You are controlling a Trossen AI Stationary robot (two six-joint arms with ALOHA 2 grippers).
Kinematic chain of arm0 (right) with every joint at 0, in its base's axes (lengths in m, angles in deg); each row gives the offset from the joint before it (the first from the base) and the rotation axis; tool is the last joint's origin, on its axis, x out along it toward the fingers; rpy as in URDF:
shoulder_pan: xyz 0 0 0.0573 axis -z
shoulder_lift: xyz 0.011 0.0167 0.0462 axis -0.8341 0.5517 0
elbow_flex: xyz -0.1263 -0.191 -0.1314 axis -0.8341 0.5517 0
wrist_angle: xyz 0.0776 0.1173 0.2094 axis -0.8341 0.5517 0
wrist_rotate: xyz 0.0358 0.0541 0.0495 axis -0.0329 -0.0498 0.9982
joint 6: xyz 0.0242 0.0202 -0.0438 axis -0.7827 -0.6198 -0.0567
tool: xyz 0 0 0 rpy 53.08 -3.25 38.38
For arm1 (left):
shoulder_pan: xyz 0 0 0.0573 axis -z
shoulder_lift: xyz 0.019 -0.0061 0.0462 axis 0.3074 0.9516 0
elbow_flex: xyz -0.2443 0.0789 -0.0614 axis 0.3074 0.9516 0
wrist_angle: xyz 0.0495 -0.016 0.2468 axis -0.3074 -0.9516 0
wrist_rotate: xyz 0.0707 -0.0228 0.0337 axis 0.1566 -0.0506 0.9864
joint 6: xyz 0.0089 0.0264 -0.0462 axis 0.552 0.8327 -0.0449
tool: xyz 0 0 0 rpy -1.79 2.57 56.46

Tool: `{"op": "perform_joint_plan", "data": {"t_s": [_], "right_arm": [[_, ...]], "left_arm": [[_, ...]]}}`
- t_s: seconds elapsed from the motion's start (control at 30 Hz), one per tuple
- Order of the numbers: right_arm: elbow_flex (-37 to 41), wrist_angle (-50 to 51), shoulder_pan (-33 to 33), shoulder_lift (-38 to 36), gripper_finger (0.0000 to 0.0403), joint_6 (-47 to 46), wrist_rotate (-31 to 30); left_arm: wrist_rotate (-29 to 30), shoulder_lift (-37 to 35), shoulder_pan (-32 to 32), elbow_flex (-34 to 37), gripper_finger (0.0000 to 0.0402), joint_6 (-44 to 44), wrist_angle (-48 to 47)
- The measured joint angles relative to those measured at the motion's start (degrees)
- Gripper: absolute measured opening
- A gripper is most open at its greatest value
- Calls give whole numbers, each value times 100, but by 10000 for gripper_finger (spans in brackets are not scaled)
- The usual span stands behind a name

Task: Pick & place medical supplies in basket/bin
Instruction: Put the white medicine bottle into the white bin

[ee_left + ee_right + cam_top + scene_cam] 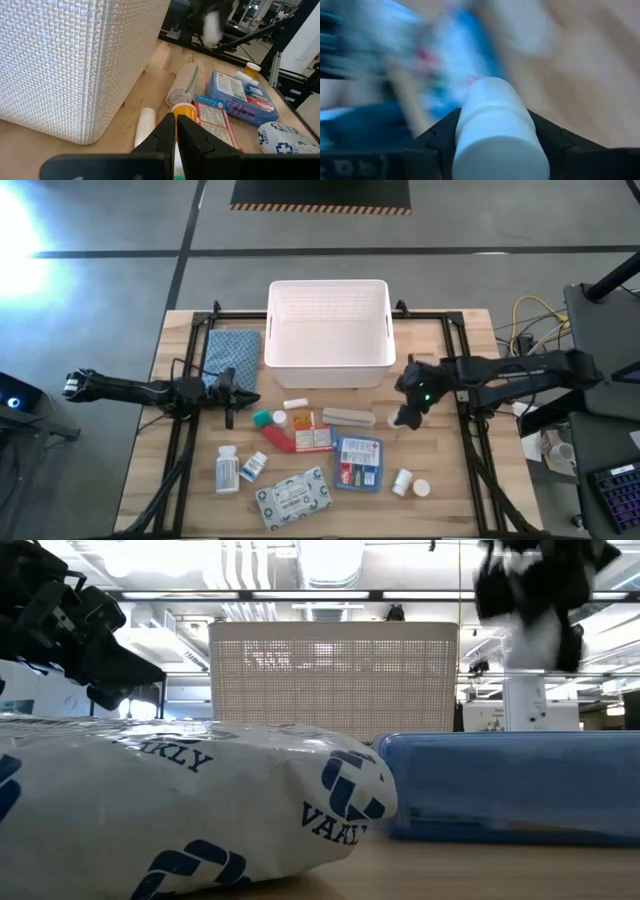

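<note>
The wooden desk (180,480) carries the white bin (328,335) at its far middle, with the folded blue cloth (233,352) just beside it. Nearer, the supplies lie scattered: the grey-white patterned pack (293,498), the blue packet (358,462), the beige bar (348,417). The right tool (407,418) is clamped on a white pill bottle (495,135) beside the bar. The left tool (231,395), fingers together, hangs by the cloth.

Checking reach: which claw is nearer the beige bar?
Right. The right claw, shut on a white pill bottle, is just beside the beige bar; the left claw sits farther off, by the cloth.
</note>
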Motion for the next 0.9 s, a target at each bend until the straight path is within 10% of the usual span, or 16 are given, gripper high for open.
{"op": "perform_joint_plan", "data": {"t_s": [0.17,0.3,0.63,0.9], "right_arm": [[-590,-1550,70,-346,171,-119,-65],[-1208,-1787,257,-243,172,632,-1683],[-2847,71,1841,1557,212,1966,-2530],[-4538,1789,1877,3220,279,3507,-3562]], "left_arm": [[-1,-2,0,0,0,1,2],[-1,-1,0,0,0,1,1],[-1,-1,1,0,0,1,2],[-1,0,-1,0,0,-1,2]]}}
